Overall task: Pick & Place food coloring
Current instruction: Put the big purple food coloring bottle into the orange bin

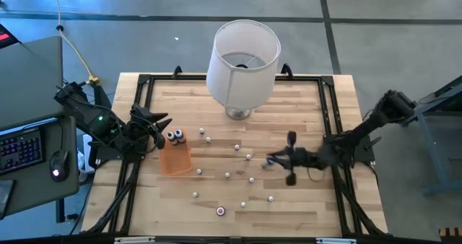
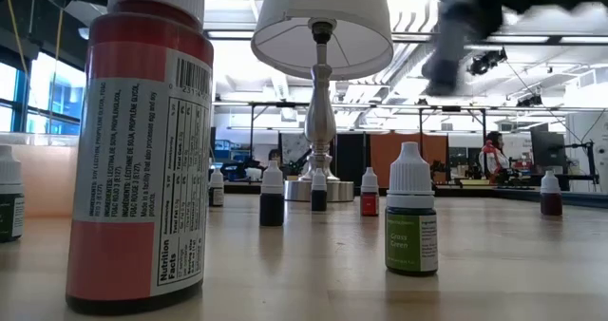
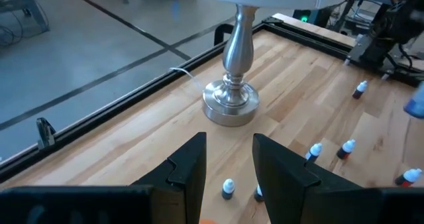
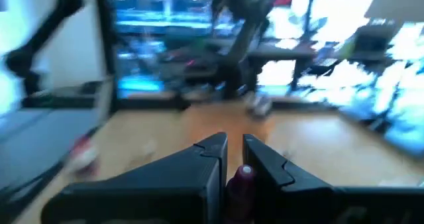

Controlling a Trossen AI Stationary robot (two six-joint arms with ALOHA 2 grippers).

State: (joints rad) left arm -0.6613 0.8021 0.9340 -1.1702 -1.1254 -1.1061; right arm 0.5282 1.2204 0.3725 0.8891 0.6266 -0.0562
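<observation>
Several tiny food coloring bottles (image 1: 227, 175) stand upright and scattered on the wooden table, seen close in the low view as a green-labelled bottle (image 2: 411, 212) and a red bottle (image 2: 142, 141). Two more bottles (image 1: 174, 136) stand at the far end of the flat orange tray (image 1: 175, 161). My right gripper (image 1: 273, 162) hovers right of the table's middle, shut on one bottle (image 4: 244, 179). My left gripper (image 1: 160, 123) is open and waits just left of the tray's far end; its fingers (image 3: 189, 168) point toward the lamp base. My right gripper pinches a small bottle between its two fingertips (image 4: 212, 159). The bottle's purplish top (image 4: 246, 172) shows in the gap, and the fingers hide its body. In the low view the blurred gripper (image 2: 451, 36) sits well above the table, so the bottle is lifted clear.
A big white lampshade (image 1: 243, 56) on a silver lamp base (image 3: 230, 105) stands at the table's far middle. A black frame (image 1: 328, 107) runs along the table's edges. Loose bottles dot the middle and near part of the table. A desk with a keyboard (image 1: 22, 146) stands to the left.
</observation>
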